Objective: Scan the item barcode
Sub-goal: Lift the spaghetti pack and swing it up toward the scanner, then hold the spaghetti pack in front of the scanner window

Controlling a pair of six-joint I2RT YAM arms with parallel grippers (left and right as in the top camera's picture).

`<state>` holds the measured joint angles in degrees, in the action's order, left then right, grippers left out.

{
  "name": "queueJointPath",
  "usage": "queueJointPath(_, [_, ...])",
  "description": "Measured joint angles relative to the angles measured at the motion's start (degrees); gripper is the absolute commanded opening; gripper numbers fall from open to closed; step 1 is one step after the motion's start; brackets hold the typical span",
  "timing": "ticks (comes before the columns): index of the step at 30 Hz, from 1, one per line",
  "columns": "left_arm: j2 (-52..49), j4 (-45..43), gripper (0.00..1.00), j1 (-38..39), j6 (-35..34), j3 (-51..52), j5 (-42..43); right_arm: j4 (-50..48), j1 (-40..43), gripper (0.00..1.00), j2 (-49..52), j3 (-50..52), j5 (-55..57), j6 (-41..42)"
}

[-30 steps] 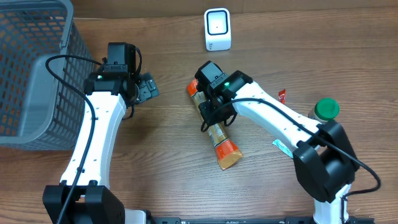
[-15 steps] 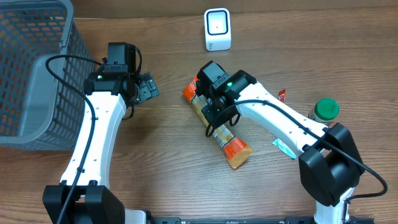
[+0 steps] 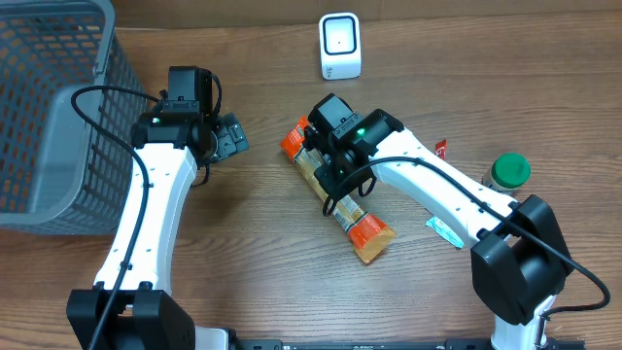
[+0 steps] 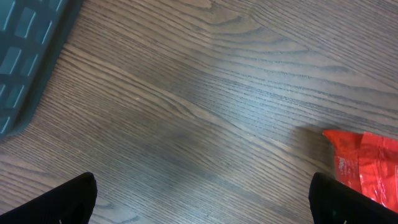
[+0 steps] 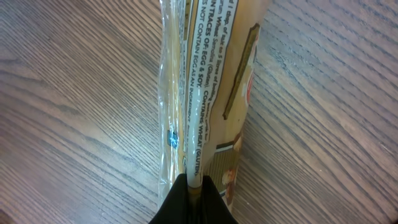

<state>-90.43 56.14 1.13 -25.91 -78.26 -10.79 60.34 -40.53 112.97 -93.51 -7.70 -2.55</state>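
The item is a long clear packet (image 3: pixel 362 229) with orange ends, lying slantwise at mid-table. My right gripper (image 3: pixel 334 185) is shut on its middle. In the right wrist view the fingers (image 5: pixel 194 194) pinch the packet's (image 5: pixel 214 74) white printed back seam, and no barcode shows. The white scanner (image 3: pixel 339 46) stands upright at the back edge, well apart from the packet. My left gripper (image 3: pixel 229 136) hangs open left of the packet's upper end; its wrist view shows the gripper (image 4: pixel 205 202) over bare wood, with the packet's red end (image 4: pixel 364 168) at the right.
A grey mesh basket (image 3: pixel 58 117) fills the left side; its corner (image 4: pixel 25 50) shows in the left wrist view. A green-lidded jar (image 3: pixel 509 171), a small red sachet (image 3: pixel 441 150) and a pale sachet (image 3: pixel 442 230) lie at the right.
The right gripper has turned the packet: its lower end swung to the right and its upper end shifted slightly left. The left arm has stayed put.
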Motion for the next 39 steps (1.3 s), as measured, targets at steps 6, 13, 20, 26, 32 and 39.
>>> queueJointPath(6, [0.0, 0.0, 1.0, 0.0, 0.0, 0.0, 0.0, -0.31, 0.0, 0.04, 0.0, 0.0, 0.74, -0.31])
queueJointPath(13, [0.0, 0.0, 1.0, 0.0, 0.0, 0.0, 0.0, -1.05, 0.0, 0.03, 0.0, -0.24, 7.13, -0.48])
queueJointPath(20, [0.0, 0.0, 1.0, 0.0, 0.0, 0.0, 0.0, 3.23, 0.04, 0.03, 0.0, -8.41, 9.01, -3.3])
queueJointPath(26, [0.0, -0.02, 1.0, 0.0, 0.0, 0.0, 0.0, 9.62, 0.31, 0.03, 0.0, -22.56, 9.35, -7.13])
queueJointPath(32, [0.0, 0.0, 1.0, 0.0, 0.0, 0.0, 0.0, 7.8, 2.27, 0.03, -0.55, -31.41, 9.38, -9.16])
queueJointPath(39, [0.0, 0.0, 1.0, 0.0, 0.0, 0.0, 0.0, 3.72, 4.55, 0.03, -0.15, -31.74, 10.27, -17.9])
